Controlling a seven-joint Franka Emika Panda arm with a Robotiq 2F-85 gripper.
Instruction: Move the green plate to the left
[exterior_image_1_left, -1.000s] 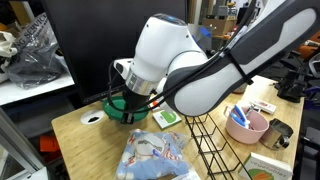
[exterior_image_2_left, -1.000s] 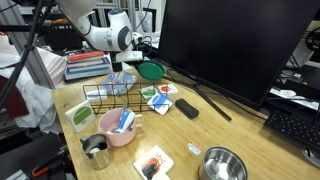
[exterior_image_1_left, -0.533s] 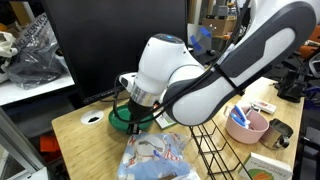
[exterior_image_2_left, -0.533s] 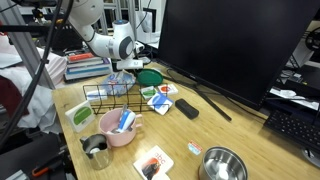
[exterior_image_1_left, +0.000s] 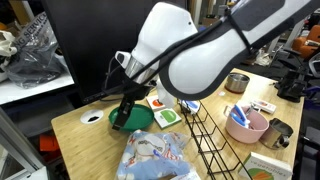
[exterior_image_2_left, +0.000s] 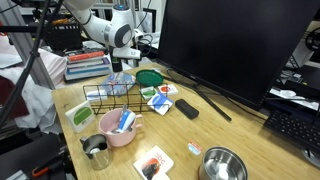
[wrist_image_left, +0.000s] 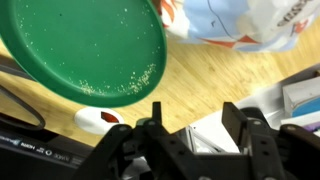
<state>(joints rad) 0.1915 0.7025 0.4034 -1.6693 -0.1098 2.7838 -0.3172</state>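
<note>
Gripper hangs open and empty beside the green plate, which lies flat on the wooden table in front of the monitor. Clearing off well likely means rising straight, fingers wide, without nudging the rim. A wire rack, plastic bag and picture cards crowd close.

Rounded white arm with dark joint bands; black gripper; black cable beside wrist.
</note>
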